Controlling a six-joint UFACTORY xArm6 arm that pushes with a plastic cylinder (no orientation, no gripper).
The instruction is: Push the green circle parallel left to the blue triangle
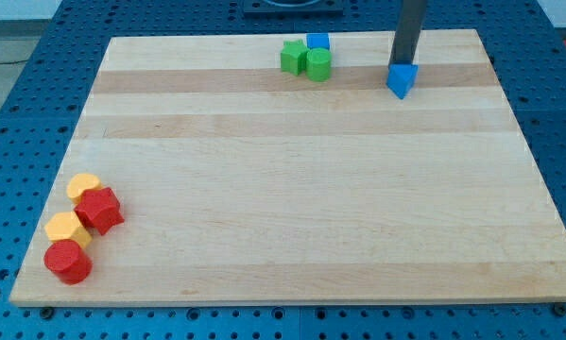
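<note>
The green circle (318,64) lies near the board's top edge, just right of centre. It touches a second green block (292,57) on its left and a blue cube (317,42) above it. The blue triangle (402,80) lies to the view's right of this group, slightly lower. My dark rod comes down from the view's top. My tip (404,64) sits right at the blue triangle's upper edge, apart from the green circle and well to its right.
The wooden board (292,208) lies on a blue perforated table. At the lower left stands a cluster: two yellow blocks (83,186) (67,228), a red star-like block (99,210) and a red cylinder (67,262).
</note>
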